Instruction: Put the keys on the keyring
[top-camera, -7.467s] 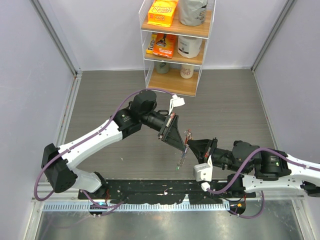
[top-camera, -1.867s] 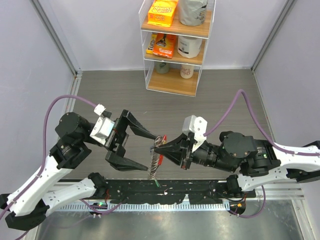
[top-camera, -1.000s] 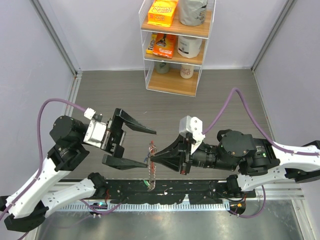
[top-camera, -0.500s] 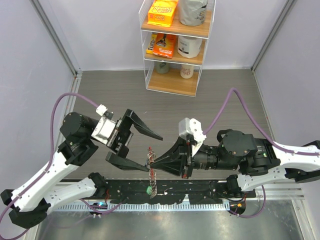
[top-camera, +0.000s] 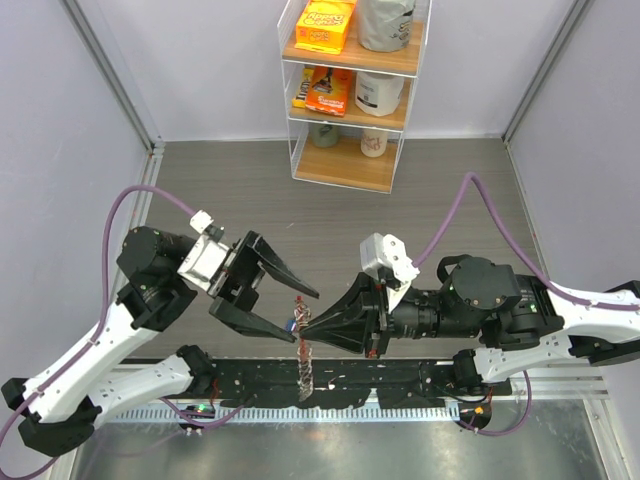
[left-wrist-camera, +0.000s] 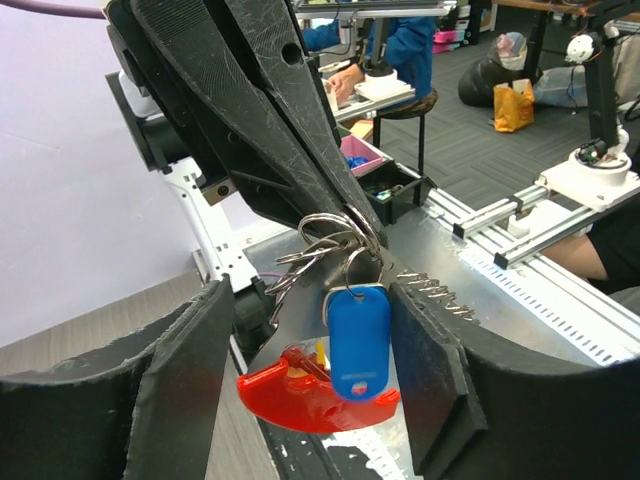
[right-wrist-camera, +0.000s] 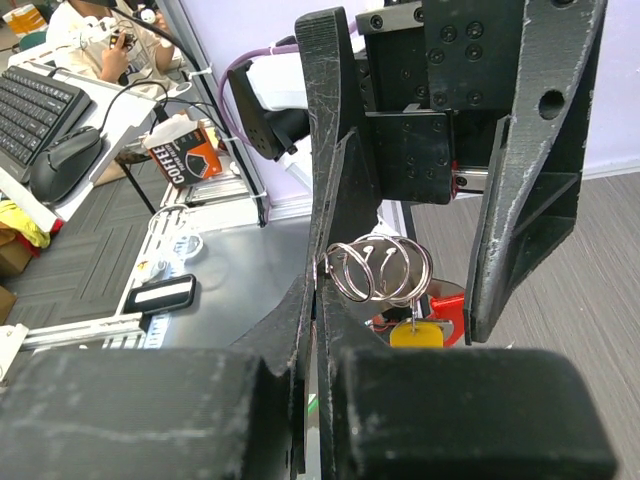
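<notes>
Keyring hangs lower centre of the top view, pinched tight in my right gripper, blue key and yellow key dangling; left gripper gapes empty astride it, so regrip stage I'd say, next: close left squarely on the blue key.

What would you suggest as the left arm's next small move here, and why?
Probably close the left gripper on the blue key: its jaws stand open on either side of that key, which hangs from the keyring that the right gripper pinches shut.
</notes>
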